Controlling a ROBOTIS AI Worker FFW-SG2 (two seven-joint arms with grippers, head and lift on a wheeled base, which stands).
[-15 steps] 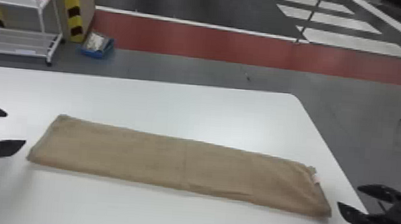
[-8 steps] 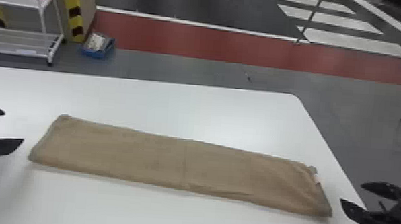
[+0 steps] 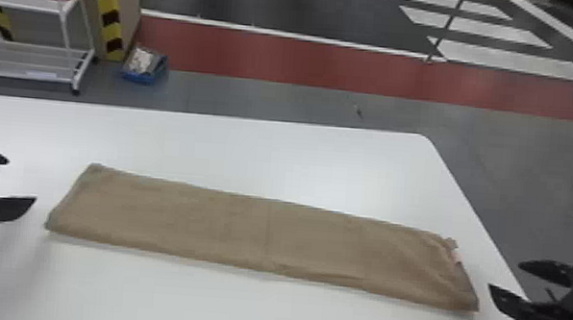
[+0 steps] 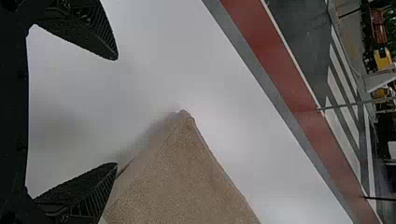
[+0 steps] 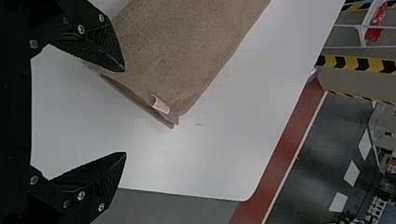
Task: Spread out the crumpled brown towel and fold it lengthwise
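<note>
Brown towel (image 3: 266, 232) lies as a long folded strip, mid-tabletop (image 3: 252, 154) — left jaws apart at nine o'clock, right jaws apart at four. Fold appears complete; lift away without brushing either end.

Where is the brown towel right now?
In the head view, the brown towel lies folded in a long strip on the white table, between the left gripper and the right gripper.
</note>
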